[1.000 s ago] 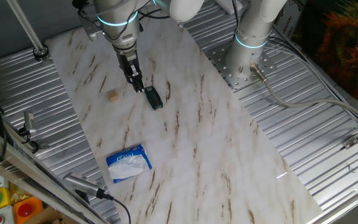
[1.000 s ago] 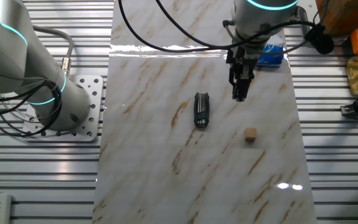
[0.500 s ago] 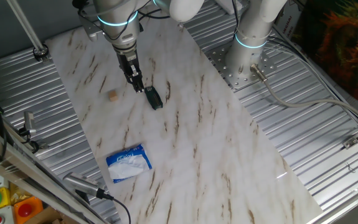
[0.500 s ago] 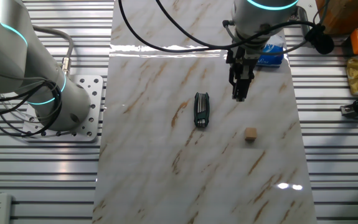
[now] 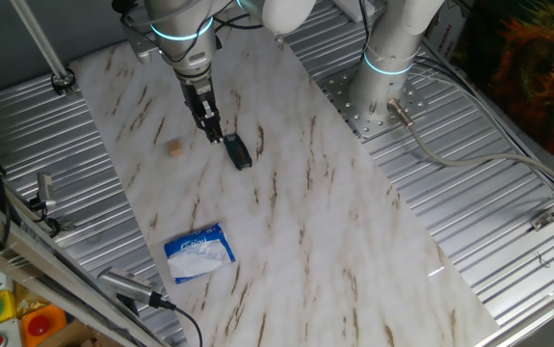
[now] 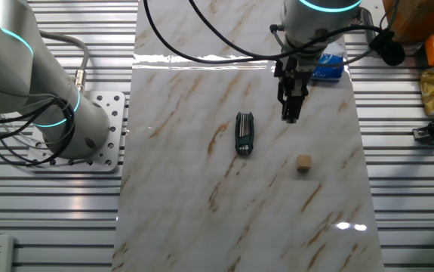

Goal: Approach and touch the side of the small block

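Observation:
The small block [image 5: 174, 147] is a tiny tan cube lying alone on the marble board; it also shows in the other fixed view [image 6: 303, 163]. My gripper [image 5: 215, 135] hangs above the board with its fingers together and nothing between them. It is to the right of the block in one fixed view, well apart from it. In the other fixed view the gripper [image 6: 290, 117] is above and slightly left of the block, with a clear gap between them.
A black oblong tool [image 5: 239, 152] lies just right of the gripper tip, also seen in the other view [image 6: 244, 133]. A blue-white packet [image 5: 199, 253] lies nearer the front edge. A second arm's base [image 5: 384, 72] stands right of the marble board [image 5: 305, 241].

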`<state>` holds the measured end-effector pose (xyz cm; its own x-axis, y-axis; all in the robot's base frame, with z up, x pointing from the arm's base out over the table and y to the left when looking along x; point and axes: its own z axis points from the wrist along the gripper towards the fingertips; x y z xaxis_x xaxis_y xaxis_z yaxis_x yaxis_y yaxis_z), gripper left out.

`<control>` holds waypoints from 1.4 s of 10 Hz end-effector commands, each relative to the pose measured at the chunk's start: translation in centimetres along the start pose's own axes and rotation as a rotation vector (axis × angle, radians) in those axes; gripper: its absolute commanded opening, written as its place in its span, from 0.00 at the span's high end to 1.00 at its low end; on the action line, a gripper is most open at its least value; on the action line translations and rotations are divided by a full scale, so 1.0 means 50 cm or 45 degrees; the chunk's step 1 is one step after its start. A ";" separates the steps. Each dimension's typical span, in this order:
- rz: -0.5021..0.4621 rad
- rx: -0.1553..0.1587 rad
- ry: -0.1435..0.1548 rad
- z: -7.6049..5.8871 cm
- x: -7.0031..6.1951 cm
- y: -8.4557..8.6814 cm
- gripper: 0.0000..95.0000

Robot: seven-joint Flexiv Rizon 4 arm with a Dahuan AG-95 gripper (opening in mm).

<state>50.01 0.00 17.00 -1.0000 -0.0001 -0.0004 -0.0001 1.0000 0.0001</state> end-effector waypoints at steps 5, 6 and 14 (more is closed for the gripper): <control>-0.050 -0.063 -0.066 -0.002 0.001 0.001 1.00; -0.057 -0.051 -0.065 -0.002 0.001 0.001 1.00; -0.019 -0.062 -0.021 -0.002 0.001 0.001 1.00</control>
<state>50.00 0.04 17.05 -0.9997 -0.0167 -0.0203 -0.0177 0.9986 0.0500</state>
